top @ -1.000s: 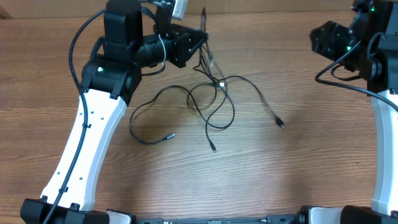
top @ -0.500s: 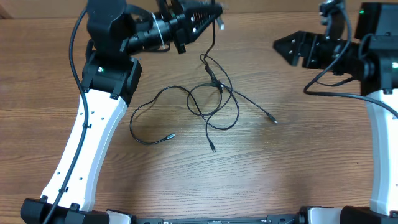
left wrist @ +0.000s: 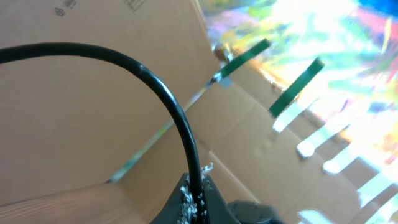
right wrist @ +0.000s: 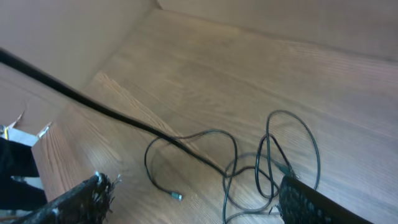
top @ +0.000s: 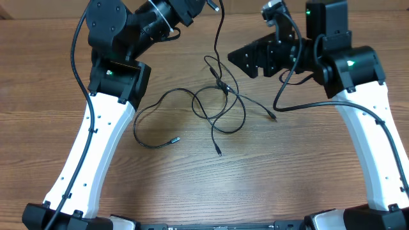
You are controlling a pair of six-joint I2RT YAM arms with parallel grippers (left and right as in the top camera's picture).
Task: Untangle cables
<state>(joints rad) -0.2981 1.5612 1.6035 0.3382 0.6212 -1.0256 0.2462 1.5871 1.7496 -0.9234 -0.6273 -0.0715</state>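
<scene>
Several thin black cables (top: 220, 102) lie tangled on the wooden table, with loose plug ends at the left (top: 176, 138), front (top: 218, 152) and right (top: 273, 117). One strand (top: 217, 38) rises in a loose curve from the tangle to my left gripper (top: 206, 4) at the top edge. In the left wrist view that gripper (left wrist: 194, 190) is shut on this black cable (left wrist: 180, 118). My right gripper (top: 239, 61) hovers just right of the raised strand, above the tangle. Its jaws (right wrist: 196, 199) stand wide open over the loops (right wrist: 273, 155), with nothing between them.
Thick black robot wires run along both arms (top: 83, 64) (top: 300, 89). A cardboard wall (left wrist: 74, 112) stands behind the table's far edge. Bare wood table (top: 307, 166) lies at the front and right of the tangle.
My left gripper has lifted the held cable higher toward the top edge, leaving the tangle about as loose as before. The right arm has swung left toward the tangle and its jaws have widened.
</scene>
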